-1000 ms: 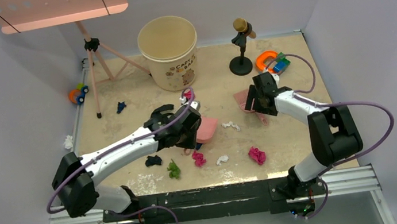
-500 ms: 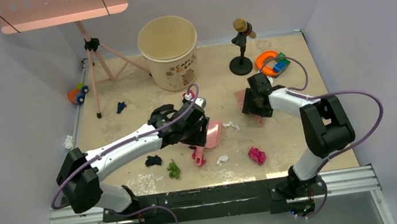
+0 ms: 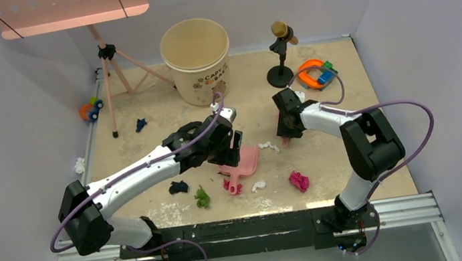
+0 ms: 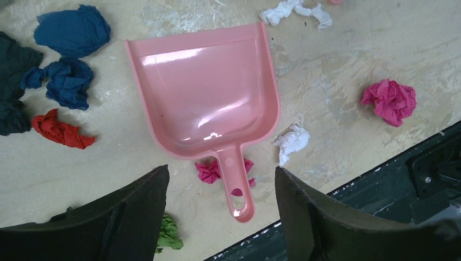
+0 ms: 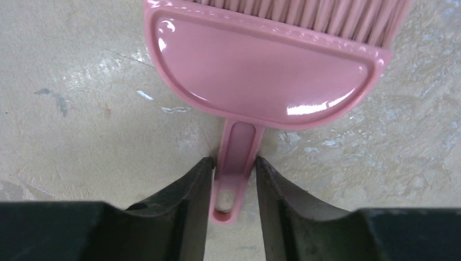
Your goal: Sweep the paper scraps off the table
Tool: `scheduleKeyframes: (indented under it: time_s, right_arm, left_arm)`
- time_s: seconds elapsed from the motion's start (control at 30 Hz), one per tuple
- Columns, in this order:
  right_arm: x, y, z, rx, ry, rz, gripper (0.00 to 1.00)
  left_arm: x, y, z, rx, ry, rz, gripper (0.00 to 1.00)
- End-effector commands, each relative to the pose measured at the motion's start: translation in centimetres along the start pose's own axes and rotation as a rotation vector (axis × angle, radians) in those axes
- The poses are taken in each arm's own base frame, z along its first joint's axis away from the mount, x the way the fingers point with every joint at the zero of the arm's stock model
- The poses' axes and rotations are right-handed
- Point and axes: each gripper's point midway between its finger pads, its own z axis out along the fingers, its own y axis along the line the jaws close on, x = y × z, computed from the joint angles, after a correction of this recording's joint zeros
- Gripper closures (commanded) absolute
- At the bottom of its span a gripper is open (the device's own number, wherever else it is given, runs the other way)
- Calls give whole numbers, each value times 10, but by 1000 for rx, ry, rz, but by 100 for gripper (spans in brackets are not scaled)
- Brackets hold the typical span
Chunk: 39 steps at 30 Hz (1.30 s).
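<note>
- Several small crumpled paper scraps [image 3: 299, 180] lie scattered on the beige speckled table [image 3: 339, 165], top view.
- Left gripper [image 4: 220, 217] hangs spread open above the pink plastic dustpan [image 4: 206, 95]; wads look light, soft.
- Right gripper [image 5: 232, 187] is clamped on the pink brush [image 5: 255, 70] handle, the sensible hold.

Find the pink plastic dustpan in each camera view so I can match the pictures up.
Top external: the pink plastic dustpan lies on the table just right of the left gripper, handle toward the near edge.
Left wrist: it fills the centre, empty, handle pointing down between the open fingers.
Right wrist: not in view; only the pink brush shows.
Shared landmark: the magenta paper wad partly under the dustpan's handle.
</note>
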Motion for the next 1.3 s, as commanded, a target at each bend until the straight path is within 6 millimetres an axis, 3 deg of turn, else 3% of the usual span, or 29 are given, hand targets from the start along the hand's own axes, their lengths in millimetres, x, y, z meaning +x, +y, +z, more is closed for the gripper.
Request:
scheduleKeyframes:
  time_s: [0.0,0.07,0.17,0.27,0.43,0.53,0.77,0.9,1.07,1.2,1.27]
  right_arm:
    - [16,1,9,34,59,21,70]
    - [21,2,11,20,70,23,81]
    - [22,3,7,-3,63,35,86]
    - [10,5,-8,-28,16,44,91]
    - [-22,16,-64,-138,-111,12,91]
    - [-31,28,-103,-285,-178,-44,91]
    - [-20,55,-168,-632,-268,-156,91]
    - [-17,53,-179,-659,-272,-170,91]
    - [-12,50,-183,-658,-261,-196,92]
    - [-14,50,-191,-676,-281,-198,92]
    - [-14,50,-193,-680,-283,-198,92]
  left_arm:
    - [-35,-4,-23,26,-91,-6,26]
    - [-38,-5,-26,24,-98,-8,26]
    - [-42,-5,-29,22,-112,-12,26]
    - [-48,-6,-28,23,-127,-17,26]
    - [-64,-16,-20,73,-125,-79,26]
    - [-82,-32,-18,177,-130,-169,25]
    - [-122,-77,-12,444,-123,-420,23]
    - [-142,-87,-1,478,-133,-540,19]
    - [-162,-96,-3,546,-203,-620,13]
    - [-164,-99,8,545,-186,-639,16]
    - [-166,-100,12,556,-193,-647,23]
